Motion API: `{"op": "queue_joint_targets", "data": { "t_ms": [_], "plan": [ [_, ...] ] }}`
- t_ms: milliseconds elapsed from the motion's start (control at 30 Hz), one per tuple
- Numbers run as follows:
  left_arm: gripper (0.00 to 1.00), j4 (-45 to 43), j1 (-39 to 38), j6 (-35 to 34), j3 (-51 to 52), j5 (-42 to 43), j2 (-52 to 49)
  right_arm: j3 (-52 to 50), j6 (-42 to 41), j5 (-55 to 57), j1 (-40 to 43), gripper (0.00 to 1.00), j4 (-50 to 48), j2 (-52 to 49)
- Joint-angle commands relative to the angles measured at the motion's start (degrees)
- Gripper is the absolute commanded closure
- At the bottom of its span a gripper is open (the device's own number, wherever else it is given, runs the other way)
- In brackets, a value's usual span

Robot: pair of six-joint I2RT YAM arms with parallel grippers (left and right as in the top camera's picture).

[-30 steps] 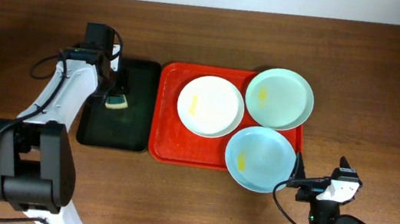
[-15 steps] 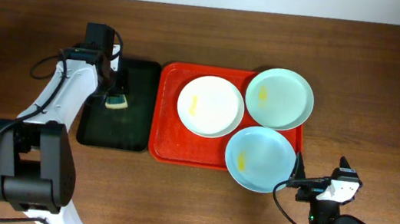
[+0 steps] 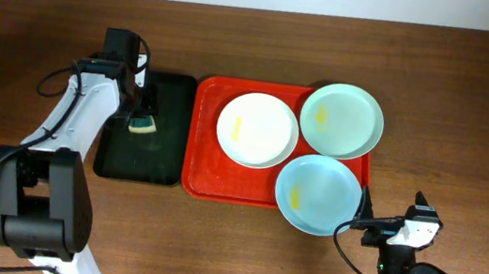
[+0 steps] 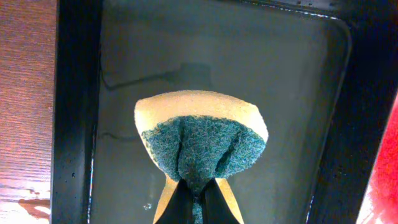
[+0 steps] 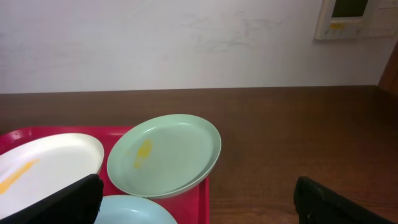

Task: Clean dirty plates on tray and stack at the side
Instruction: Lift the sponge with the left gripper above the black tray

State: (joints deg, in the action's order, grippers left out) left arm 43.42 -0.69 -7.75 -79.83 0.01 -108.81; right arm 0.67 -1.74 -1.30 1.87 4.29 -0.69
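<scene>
Three plates lie on the red tray (image 3: 206,160): a white plate (image 3: 257,130) with a yellow smear, a mint green plate (image 3: 342,121) with a yellow smear, and a pale blue plate (image 3: 317,195) with a yellow smear overhanging the tray's front right corner. My left gripper (image 3: 141,122) is shut on a yellow and green sponge (image 4: 200,140) above the black tray (image 3: 161,159). My right gripper (image 3: 391,223) is open and empty at the front right, near the blue plate. In the right wrist view I see the green plate (image 5: 165,154), the white plate (image 5: 43,163) and the blue plate's edge (image 5: 134,213).
The black tray (image 4: 298,81) holds a thin film of water. Brown wooden table (image 3: 465,119) lies to the right of the red tray. A white wall stands at the far edge.
</scene>
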Motion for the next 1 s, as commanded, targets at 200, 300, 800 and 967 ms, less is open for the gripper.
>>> {"op": "queue_joint_targets", "data": {
  "t_ms": [200, 300, 800, 967],
  "plan": [
    [1.0, -0.1, 0.0, 1.0, 0.2, 0.0, 0.0, -0.3, -0.7, 0.5, -0.4, 0.02, 0.2, -0.2],
    [1.0, -0.1, -0.1, 1.0, 0.2, 0.0, 0.0, -0.3, -0.7, 0.5, -0.4, 0.02, 0.2, -0.2],
    [1.0, -0.2, -0.1, 2.0, 0.3, 0.0, 0.0, -0.3, -0.7, -0.2, -0.4, 0.02, 0.1, -0.2],
    [1.0, -0.3, -0.1, 2.0, 0.3, 0.2, 0.0, 0.2, -2.6, -13.3, -0.3, 0.02, 0.0, -0.2]
  ]
}}
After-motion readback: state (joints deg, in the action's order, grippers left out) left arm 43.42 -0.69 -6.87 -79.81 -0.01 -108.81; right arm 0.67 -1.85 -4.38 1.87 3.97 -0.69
